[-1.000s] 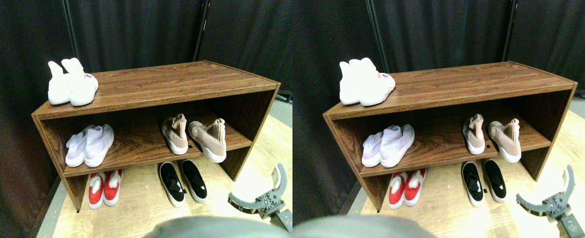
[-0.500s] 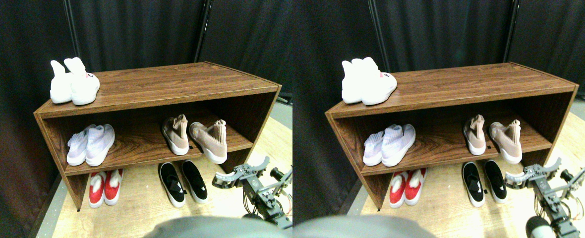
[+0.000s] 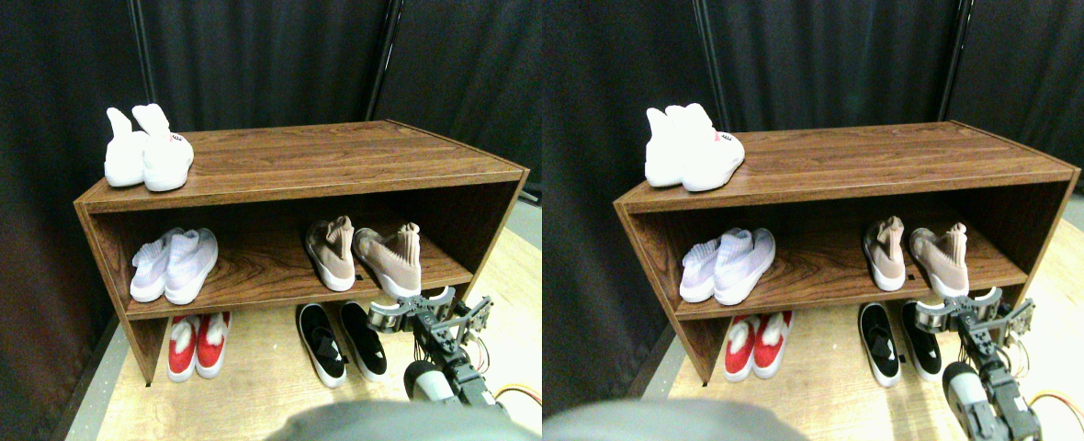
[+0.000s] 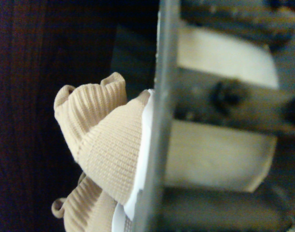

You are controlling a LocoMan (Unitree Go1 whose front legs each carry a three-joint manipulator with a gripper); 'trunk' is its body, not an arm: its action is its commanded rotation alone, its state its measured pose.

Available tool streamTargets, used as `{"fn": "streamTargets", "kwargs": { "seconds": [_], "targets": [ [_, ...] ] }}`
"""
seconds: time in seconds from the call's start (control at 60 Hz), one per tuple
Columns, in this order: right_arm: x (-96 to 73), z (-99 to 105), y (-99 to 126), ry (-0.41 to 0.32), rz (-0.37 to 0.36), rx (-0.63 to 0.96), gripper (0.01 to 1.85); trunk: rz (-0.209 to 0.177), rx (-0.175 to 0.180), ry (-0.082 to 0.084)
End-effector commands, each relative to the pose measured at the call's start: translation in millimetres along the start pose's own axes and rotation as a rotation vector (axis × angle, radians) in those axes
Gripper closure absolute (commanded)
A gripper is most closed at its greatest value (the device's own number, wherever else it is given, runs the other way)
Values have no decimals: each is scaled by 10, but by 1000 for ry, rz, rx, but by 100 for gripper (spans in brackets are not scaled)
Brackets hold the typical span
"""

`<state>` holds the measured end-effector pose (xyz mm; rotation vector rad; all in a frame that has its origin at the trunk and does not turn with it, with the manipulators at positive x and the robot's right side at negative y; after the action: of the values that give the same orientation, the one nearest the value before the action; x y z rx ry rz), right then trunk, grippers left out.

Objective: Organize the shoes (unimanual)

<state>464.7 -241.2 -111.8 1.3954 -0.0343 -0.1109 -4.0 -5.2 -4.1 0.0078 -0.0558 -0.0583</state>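
Pink knit sock-shoes [image 3: 363,254] sit askew on the middle shelf [image 3: 257,266] as your right hand [image 3: 411,310], jaws spread wide, hovers just before the right one. Expect light, floppy uppers; pinch the stiffer white sole [image 4: 143,145] or heel, not the collar.

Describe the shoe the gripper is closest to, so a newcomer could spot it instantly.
Start at the wooden shoe rack and look at its middle shelf, right side, where a dusty-pink pair stands. It is the right-hand pink shoe, just above the right gripper. Unlike its mate, it sits angled, its white-soled toe overhanging the shelf edge.
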Motion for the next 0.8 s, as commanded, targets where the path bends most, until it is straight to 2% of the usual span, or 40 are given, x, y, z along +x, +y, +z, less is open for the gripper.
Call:
{"fn": "streamTargets", "kwargs": {
  "seconds": [0.017, 0.183, 0.333, 0.467, 0.667, 0.8],
  "targets": [
    [76, 17, -26, -9, -7, 5, 16, 11, -25, 22],
    [172, 39, -66, -24, -25, -7, 20, 15, -23, 21],
    [234, 61, -80, -28, -37, -26, 14, 14, -21, 23],
    [222, 78, -42, -23, -28, -32, 19, 11, -18, 21],
    [233, 97, -12, -17, -32, -48, 16, 5, -10, 20],
    [112, 107, 16, -12, -39, -31, 23, 2, -9, 21]
  ]
}}
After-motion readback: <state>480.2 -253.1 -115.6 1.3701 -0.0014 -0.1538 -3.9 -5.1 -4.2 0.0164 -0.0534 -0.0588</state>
